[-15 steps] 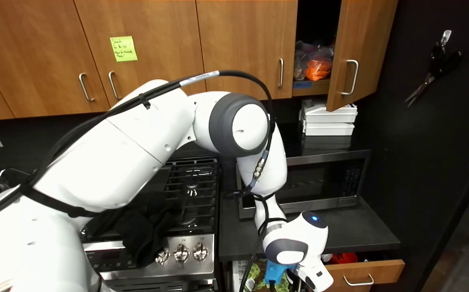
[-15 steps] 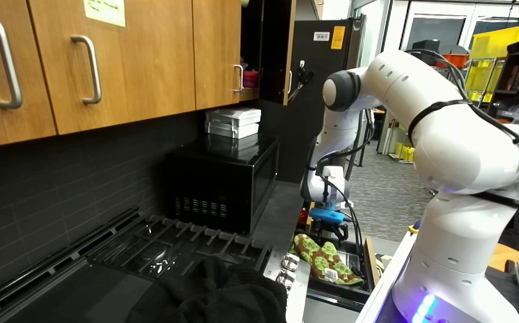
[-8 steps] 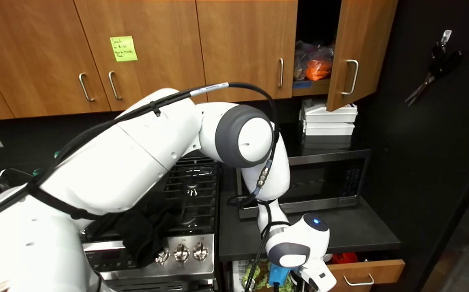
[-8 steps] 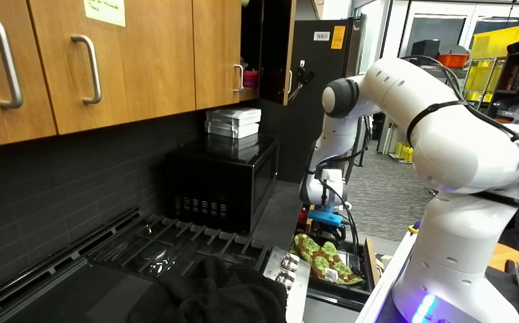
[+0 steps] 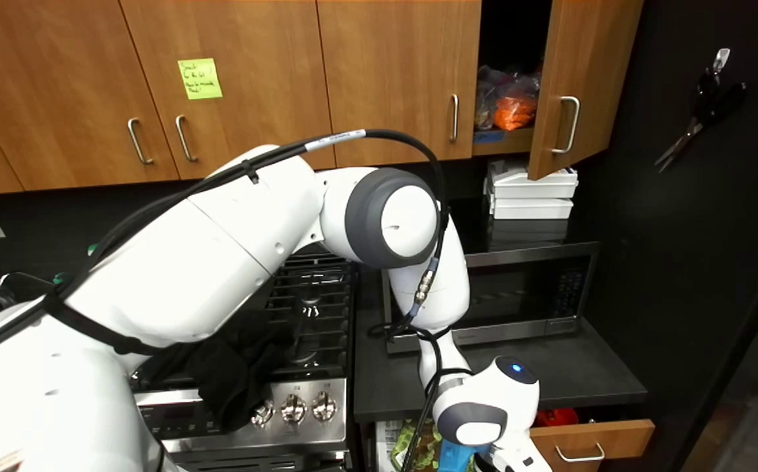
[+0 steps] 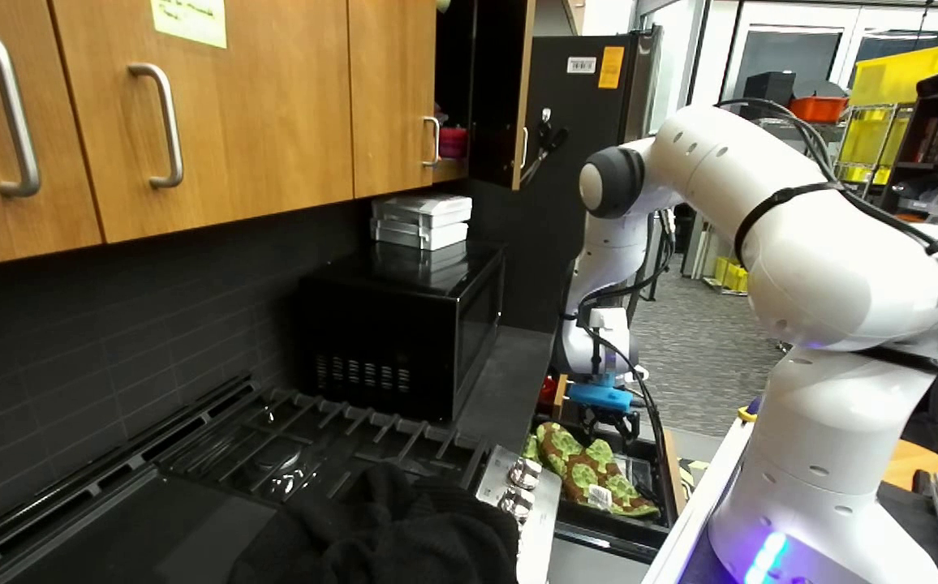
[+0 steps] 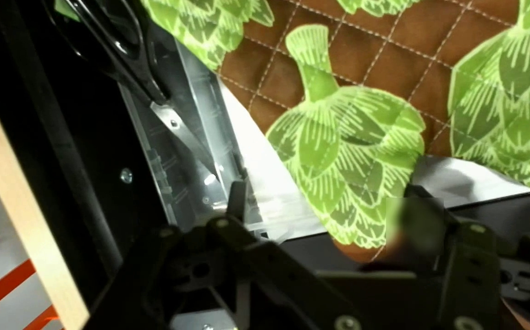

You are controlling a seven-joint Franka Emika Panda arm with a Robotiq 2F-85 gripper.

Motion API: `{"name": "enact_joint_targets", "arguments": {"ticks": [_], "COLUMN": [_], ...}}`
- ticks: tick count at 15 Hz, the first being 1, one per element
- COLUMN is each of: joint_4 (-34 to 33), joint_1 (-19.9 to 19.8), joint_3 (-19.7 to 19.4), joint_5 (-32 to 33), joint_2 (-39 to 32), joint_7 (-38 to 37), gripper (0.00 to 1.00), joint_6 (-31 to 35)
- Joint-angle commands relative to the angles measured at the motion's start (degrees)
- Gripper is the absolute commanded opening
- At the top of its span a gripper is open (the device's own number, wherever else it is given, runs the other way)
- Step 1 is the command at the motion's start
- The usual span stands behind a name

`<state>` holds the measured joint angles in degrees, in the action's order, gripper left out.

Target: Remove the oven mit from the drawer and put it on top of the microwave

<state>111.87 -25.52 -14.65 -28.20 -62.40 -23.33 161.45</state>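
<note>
Low in the wrist view, the black two-fingered gripper [image 7: 327, 204] stands spread; best straddle the green-and-brown quilted cloth mitt [image 7: 361, 101] at its lower lobe, then pinch deep.

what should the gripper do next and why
Probably close the gripper on the oven mitt: in the wrist view a rounded part of the mitt shows between the open fingers, and it lies in the drawer, not yet lifted. Depth is hard to judge.
</note>
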Motion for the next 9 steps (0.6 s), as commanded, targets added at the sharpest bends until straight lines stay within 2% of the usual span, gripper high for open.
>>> {"name": "enact_joint_targets", "arguments": {"ticks": [1,2,3,6,9], "joint_4": [0.7,0.6,0.4,0.6,1.1], "joint_1": [-0.4,-0.7,-0.9,-1.3,-1.9], "joint_3": [-0.1,0.1,0.3,0.1,0.6], "joint_5": [-0.1,-0.2,-0.3,-0.6,-1.1], "joint_2": [0.6,0.6,0.6,0.9,1.5], "joint_7": [-0.4,-0.4,-0.6,-1.4,-2.2], "gripper": [0.54,0.88,0.88,0.98,1.0], "joint_6": [-1.3,-1.7,-2.2,-4.0,-6.8]}}
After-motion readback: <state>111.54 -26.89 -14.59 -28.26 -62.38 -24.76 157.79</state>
